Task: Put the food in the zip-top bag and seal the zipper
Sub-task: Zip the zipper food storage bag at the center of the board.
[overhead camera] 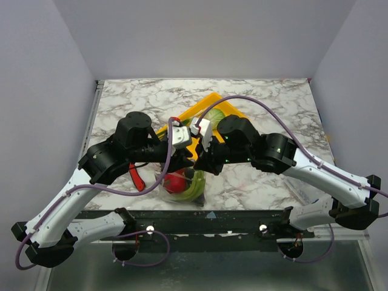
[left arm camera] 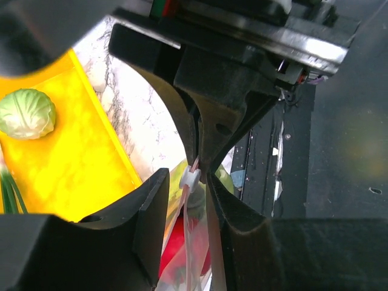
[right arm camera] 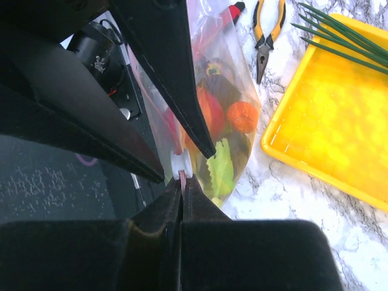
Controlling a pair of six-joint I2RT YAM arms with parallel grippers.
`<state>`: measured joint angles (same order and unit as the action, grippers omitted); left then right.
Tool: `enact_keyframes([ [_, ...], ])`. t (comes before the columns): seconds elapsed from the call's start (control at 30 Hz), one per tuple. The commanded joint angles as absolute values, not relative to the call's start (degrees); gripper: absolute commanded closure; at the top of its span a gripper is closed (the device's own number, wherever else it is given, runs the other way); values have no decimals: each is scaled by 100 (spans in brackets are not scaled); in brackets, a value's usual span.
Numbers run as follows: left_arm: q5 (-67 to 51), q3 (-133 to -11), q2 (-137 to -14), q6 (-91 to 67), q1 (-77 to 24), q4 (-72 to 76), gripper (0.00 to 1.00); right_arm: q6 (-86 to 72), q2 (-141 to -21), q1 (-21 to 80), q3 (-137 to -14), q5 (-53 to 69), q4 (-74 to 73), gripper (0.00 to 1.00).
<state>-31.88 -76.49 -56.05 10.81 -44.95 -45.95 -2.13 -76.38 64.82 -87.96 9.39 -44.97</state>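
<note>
marble table (overhead camera: 267, 103), yellow tray (overhead camera: 227, 108), pliers (right arm camera: 267, 36), perhaps bag (overhead camera: 182, 185)
</note>
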Motion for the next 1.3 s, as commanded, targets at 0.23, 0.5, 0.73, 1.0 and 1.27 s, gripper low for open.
enact_keyframes([
  [0.23,-3596,-7671,-5577,1003,-4412,-4399,90,-324,-7334,6511,-8627,962,-4163,100],
  [0.5,-3684,-7688,-5570,929,-4403,-4308,75,-325,-7393,6508,-8611,997,-4095,100],
  [0.73,-3845,-7730,-5641,933,-4403,-4346,82,-348,-7390,6512,-8588,998,-4003,100],
  [1.0,-3945,-7728,-5700,966,-4398,-4477,94,-417,-7250,6506,-8422,960,-3829,100],
  [1.27,-3681,-7709,-5596,930,-4395,-4518,100,-736,-7088,6507,-8187,396,-3632,100],
])
